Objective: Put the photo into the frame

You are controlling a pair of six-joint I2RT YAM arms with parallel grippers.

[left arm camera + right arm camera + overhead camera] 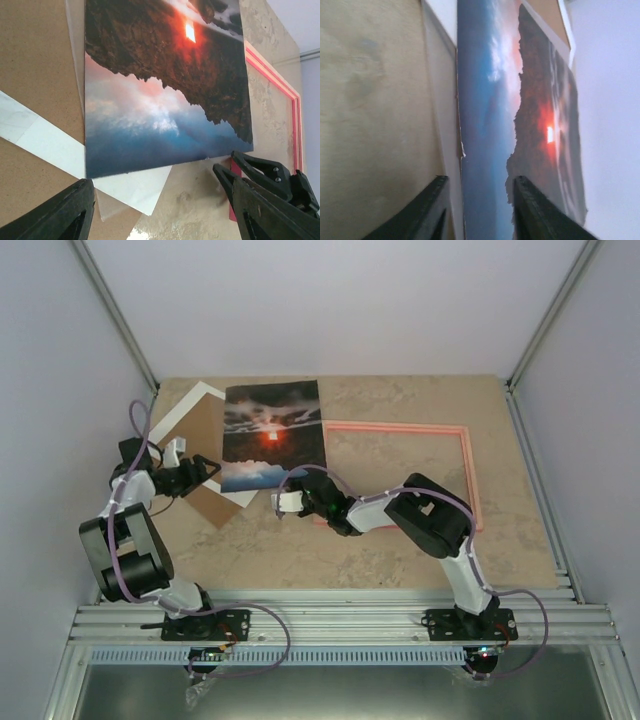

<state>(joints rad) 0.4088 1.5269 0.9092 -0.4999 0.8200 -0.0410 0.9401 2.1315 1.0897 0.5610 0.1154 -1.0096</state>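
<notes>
The photo (270,435), a red sunset over dark clouds and blue water, lies picture side up at the back left, partly over a white mat. The pink frame (400,475) lies flat to its right, with bare table inside it. My right gripper (281,502) is at the photo's near right corner. In the right wrist view the jaws of the right gripper (480,210) stand apart, with the photo (485,125) edge running between them. My left gripper (208,472) hovers at the photo's near left edge, wide open and holding nothing. It sits just short of the photo (160,90) in the left wrist view.
A white mat (185,415) with a brown backing board (205,430) lies under the photo's left side, and one white corner (135,190) sticks out towards me. The frame's pink rail (280,85) runs close past the photo's right edge. Grey walls enclose the table.
</notes>
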